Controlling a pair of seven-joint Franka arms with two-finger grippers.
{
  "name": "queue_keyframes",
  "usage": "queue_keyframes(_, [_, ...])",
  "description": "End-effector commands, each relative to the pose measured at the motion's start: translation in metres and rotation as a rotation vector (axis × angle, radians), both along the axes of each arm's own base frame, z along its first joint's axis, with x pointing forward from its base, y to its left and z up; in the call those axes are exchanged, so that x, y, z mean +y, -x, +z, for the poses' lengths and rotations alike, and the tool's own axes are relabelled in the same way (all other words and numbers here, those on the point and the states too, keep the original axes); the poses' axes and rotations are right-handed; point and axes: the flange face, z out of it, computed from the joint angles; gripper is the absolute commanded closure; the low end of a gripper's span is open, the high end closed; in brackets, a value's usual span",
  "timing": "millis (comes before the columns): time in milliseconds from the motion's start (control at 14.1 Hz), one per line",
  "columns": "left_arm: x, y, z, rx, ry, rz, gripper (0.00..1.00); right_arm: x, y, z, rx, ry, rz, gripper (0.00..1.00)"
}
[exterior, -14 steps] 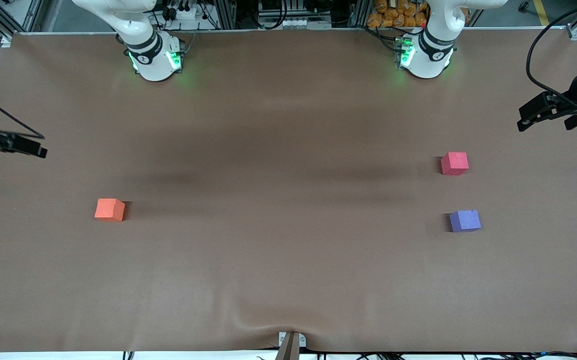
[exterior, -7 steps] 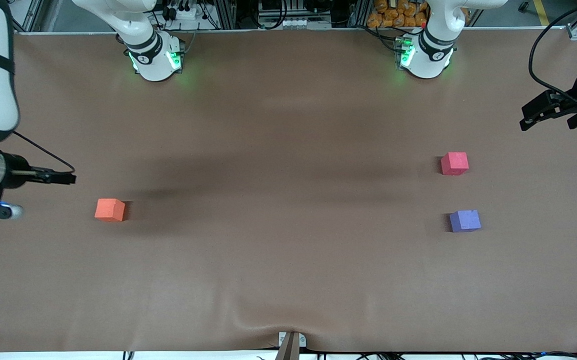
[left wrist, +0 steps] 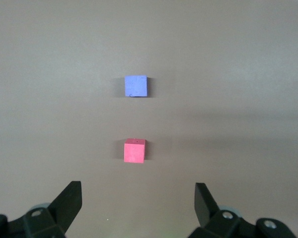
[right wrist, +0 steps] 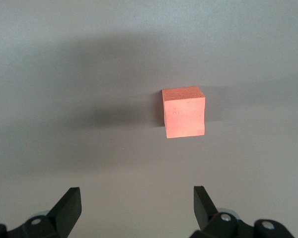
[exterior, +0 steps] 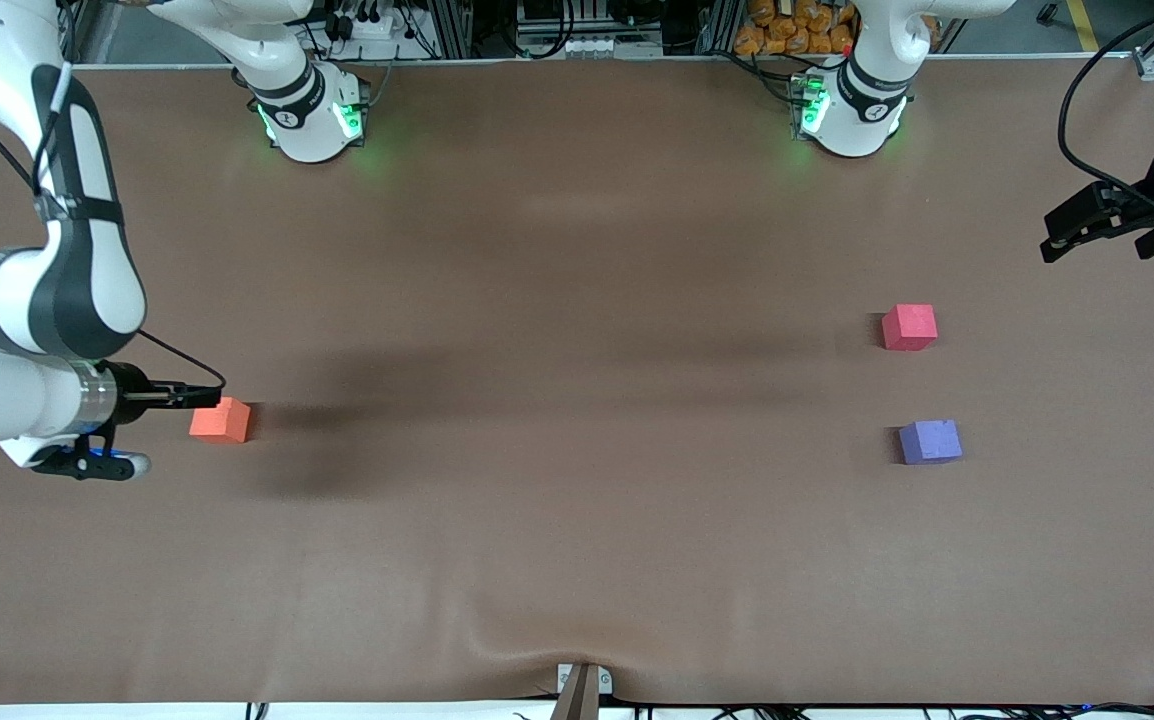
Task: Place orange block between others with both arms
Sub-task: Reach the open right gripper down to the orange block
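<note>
Matte orange block [right wrist: 184, 112], upright on brown table [exterior: 577, 520], corners crisp.

Brown table [exterior: 577, 250], cluttered cables [exterior: 557, 25] above

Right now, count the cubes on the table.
3. The orange block sits toward the right arm's end; the pinkish-red cube and, nearer the front camera, the purple-blue cube toward the left arm's end.

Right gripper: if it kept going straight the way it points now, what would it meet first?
Most likely the orange block. The right gripper, jaws open, faces it with only bare table between, though still well above the table.
</note>
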Motion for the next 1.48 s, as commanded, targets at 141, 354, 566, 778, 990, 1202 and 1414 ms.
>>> queue_keyframes(141, [0.010,0.003,0.009,-0.015,0.016,-0.003,0.00,-0.029,0.027,-0.053,0.000,-0.042,0.068,0.00])
queue_keyframes(354, [0.011,0.003,0.010,-0.017,0.022,0.003,0.00,-0.040,0.039,-0.090,-0.069,-0.042,0.095,0.00])
queue_keyframes(566, [0.012,0.004,0.011,-0.020,0.023,0.003,0.00,-0.041,0.037,-0.102,-0.127,-0.029,0.097,0.00])
queue_keyframes(778, [0.013,0.004,0.011,-0.018,0.032,0.007,0.00,-0.042,0.034,-0.111,-0.152,-0.021,0.099,0.00])
queue_keyframes(990, [0.014,0.004,0.011,-0.018,0.036,0.010,0.00,-0.046,0.035,-0.127,-0.176,-0.012,0.096,0.00])
queue_keyframes(1202, [0.015,0.003,0.009,-0.015,0.036,0.010,0.00,-0.054,0.037,-0.143,-0.164,-0.004,0.095,0.00])
queue_keyframes(1414, [0.015,0.001,0.007,-0.012,0.035,0.010,0.00,-0.055,0.038,-0.154,-0.156,-0.003,0.096,0.00])
